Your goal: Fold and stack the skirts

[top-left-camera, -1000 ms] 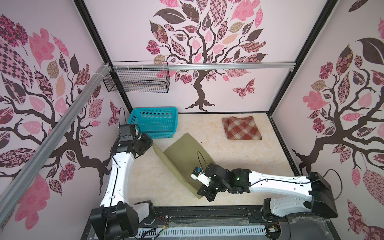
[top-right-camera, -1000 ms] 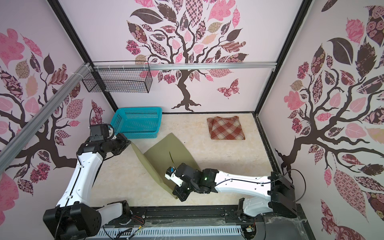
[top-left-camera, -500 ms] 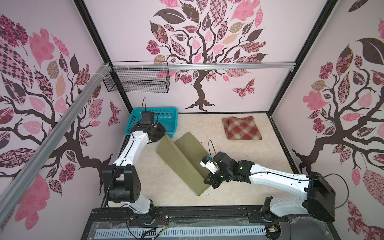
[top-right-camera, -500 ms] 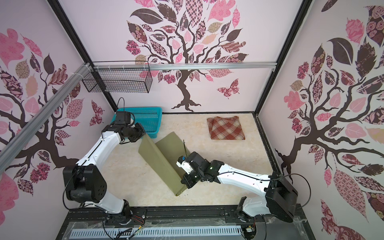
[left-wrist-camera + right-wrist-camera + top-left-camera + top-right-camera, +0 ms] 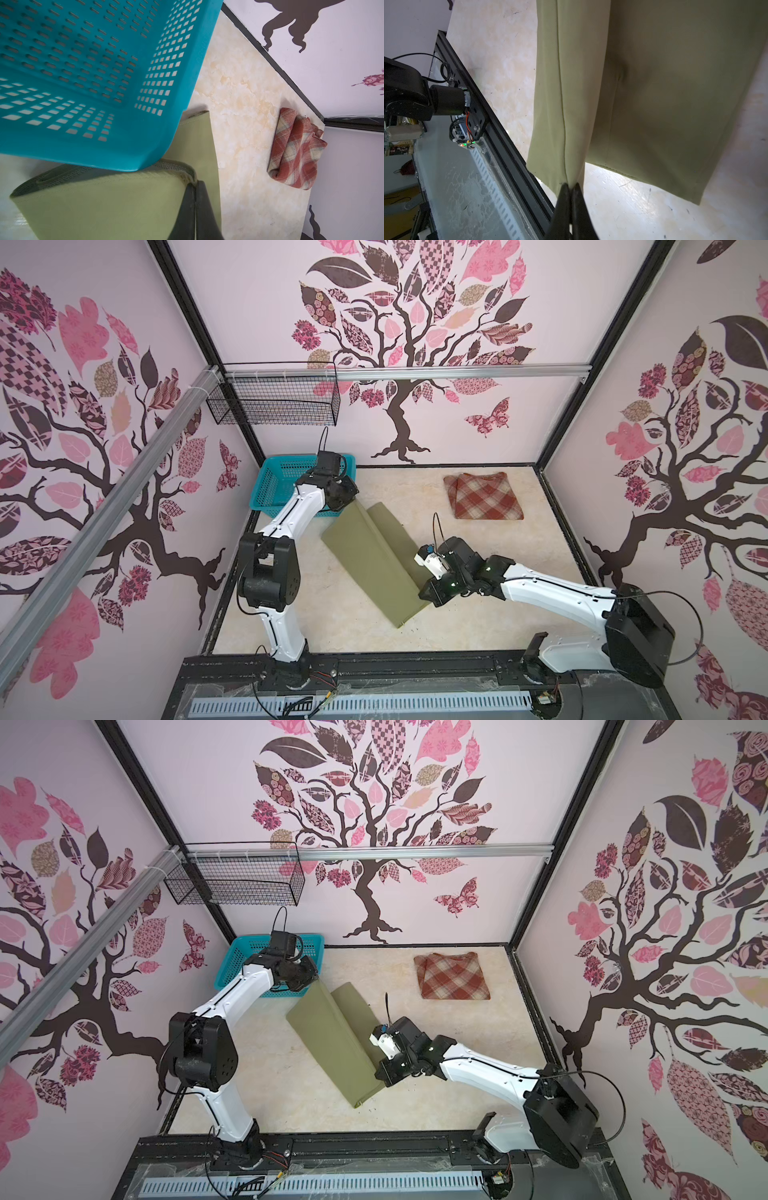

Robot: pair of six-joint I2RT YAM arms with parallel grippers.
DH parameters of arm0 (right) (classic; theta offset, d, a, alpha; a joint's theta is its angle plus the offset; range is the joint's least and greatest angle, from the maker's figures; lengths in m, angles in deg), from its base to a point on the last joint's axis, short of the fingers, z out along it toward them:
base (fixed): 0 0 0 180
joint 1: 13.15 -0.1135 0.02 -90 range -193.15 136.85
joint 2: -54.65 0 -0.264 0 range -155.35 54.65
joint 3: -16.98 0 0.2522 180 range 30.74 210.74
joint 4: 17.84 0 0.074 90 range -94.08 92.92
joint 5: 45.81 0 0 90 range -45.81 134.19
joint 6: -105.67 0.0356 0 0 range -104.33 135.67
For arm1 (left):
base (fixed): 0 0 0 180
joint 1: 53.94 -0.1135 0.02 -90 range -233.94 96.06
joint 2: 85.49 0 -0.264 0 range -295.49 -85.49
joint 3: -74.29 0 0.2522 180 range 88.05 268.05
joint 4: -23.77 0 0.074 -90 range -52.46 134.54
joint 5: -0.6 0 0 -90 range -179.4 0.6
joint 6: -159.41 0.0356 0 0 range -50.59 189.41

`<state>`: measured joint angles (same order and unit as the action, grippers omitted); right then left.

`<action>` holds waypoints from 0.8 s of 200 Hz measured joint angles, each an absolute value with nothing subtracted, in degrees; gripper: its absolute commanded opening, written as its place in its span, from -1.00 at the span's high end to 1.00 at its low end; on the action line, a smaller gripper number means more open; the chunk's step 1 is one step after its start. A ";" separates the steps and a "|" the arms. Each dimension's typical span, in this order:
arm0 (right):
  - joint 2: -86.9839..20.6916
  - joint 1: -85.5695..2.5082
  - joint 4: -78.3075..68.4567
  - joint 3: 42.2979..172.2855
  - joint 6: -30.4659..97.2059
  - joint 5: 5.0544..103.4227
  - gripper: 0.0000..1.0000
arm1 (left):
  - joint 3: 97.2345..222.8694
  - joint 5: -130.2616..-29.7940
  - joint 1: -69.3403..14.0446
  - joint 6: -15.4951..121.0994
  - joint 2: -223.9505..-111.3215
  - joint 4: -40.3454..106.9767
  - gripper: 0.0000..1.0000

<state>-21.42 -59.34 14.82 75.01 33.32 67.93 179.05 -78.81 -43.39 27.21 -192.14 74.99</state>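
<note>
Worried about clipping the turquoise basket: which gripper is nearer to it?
Left. The left gripper pinches the olive skirt right beside the turquoise basket; the right gripper pinches the skirt's opposite end, well away.

The olive skirt (image 5: 374, 560) slants across the tabletop's (image 5: 332, 626) middle. Our left gripper (image 5: 352, 500) meets its far end beside the turquoise basket (image 5: 272, 489) in the far left corner, our right gripper (image 5: 424, 595) its near end. We see the plaid skirt (image 5: 484, 496) folded near the far right corner.

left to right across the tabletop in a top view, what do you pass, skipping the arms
basket → olive skirt → plaid skirt
</note>
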 measured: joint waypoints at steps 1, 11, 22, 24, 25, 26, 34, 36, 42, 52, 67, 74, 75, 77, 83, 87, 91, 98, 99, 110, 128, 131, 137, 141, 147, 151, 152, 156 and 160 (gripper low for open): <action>-21.42 -59.25 14.84 74.99 33.41 67.93 1.00 | 179.12 -78.79 -43.33 27.21 -192.25 74.97 1.00; -21.42 -58.60 14.93 74.86 33.67 67.98 1.00 | 179.75 -78.77 -42.89 27.10 -193.02 74.86 1.00; -21.42 -57.94 14.93 74.64 33.84 67.93 1.00 | 180.67 -78.74 -42.43 27.02 -194.05 74.70 1.00; -21.42 -57.88 14.95 74.59 33.87 67.91 1.00 | 180.87 -78.74 -42.36 26.97 -194.18 74.66 1.00; -21.42 -57.81 14.95 74.57 33.87 67.91 1.00 | 180.95 -78.74 -42.32 26.97 -194.29 74.62 1.00; -21.42 -57.79 14.95 74.55 33.84 67.91 1.00 | 181.00 -78.74 -42.30 26.97 -194.37 74.59 1.00; -21.42 -57.53 14.97 74.35 33.91 67.82 1.00 | 181.72 -78.70 -41.99 26.89 -195.14 74.42 1.00; -21.42 -57.44 14.97 74.29 33.91 67.80 1.00 | 181.85 -78.70 -41.91 26.86 -195.34 74.38 1.00; -21.42 -57.18 15.06 74.16 33.95 67.78 1.00 | 182.27 -78.66 -41.73 26.75 -195.82 74.31 1.00; -21.42 -56.87 15.32 74.14 34.08 67.61 1.00 | 182.77 -78.61 -41.40 26.60 -196.41 74.07 1.00; -21.42 -56.39 15.59 74.14 34.30 67.34 1.00 | 183.47 -78.48 -41.01 26.25 -197.15 73.94 1.00; -21.42 -56.17 15.85 74.14 34.37 67.19 1.00 | 183.71 -78.39 -40.83 26.10 -197.46 73.79 1.00; -21.42 -56.17 15.87 74.14 34.39 67.19 1.00 | 183.75 -78.37 -40.81 26.08 -197.52 73.76 1.00; -21.42 -56.15 15.96 74.14 34.46 67.15 1.00 | 183.80 -78.33 -40.77 26.03 -197.59 73.65 1.00; -21.42 -56.00 16.13 74.14 34.54 67.04 1.00 | 183.97 -78.20 -40.66 25.95 -197.85 73.57 1.00; -21.42 -55.89 16.26 74.14 34.70 66.95 1.00 | 184.08 -78.15 -40.62 25.90 -198.02 73.52 1.00; -21.42 -55.76 16.39 74.14 34.74 66.88 1.00 | 184.21 -78.11 -40.55 25.86 -198.24 73.48 1.00; -21.42 -55.56 16.55 74.14 34.83 66.71 1.00 | 184.39 -77.98 -40.51 25.84 -198.59 73.33 1.00; -21.42 -55.54 16.57 74.14 34.85 66.69 1.00 | 184.39 -77.96 -40.51 25.84 -198.61 73.30 1.00; -21.46 -55.17 16.72 74.14 34.98 66.51 1.00 | 184.58 -77.78 -40.48 25.75 -199.23 73.04 1.00; -21.59 -54.82 16.74 74.14 34.98 66.32 1.00 | 185.06 -77.67 -40.48 25.64 -200.17 72.95 1.00; -21.61 -54.75 16.77 74.14 34.98 66.29 1.00 | 185.19 -77.63 -40.48 25.62 -200.32 72.95 1.00; -21.70 -54.69 16.74 74.14 34.98 66.25 1.00 | 185.50 -77.56 -40.48 25.60 -200.62 72.89 1.00; -21.79 -54.64 16.70 74.14 35.00 66.12 1.00 | 185.61 -77.56 -40.48 25.55 -200.87 72.71 1.00; -21.96 -54.58 16.68 74.16 35.00 66.01 1.00 | 185.92 -77.56 -40.48 25.47 -201.13 72.74 1.00; -22.16 -54.58 16.68 74.16 35.00 65.92 1.00 | 186.24 -77.52 -40.48 25.44 -201.37 72.76 1.00; -22.25 -54.58 16.68 74.16 35.00 65.88 1.00 | 186.35 -77.52 -40.48 25.44 -201.48 72.76 1.00; -22.53 -54.58 16.68 74.16 35.00 65.84 1.00 | 186.64 -77.50 -40.48 25.42 -201.67 72.76 1.00; -22.86 -54.56 16.63 74.18 35.02 65.73 1.00 | 187.03 -77.48 -40.48 25.40 -202.05 72.74 1.00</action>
<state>-22.86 -54.56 16.63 74.18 35.02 65.73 187.03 -77.48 -40.48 25.40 -202.05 72.74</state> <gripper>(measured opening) 0.053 0.047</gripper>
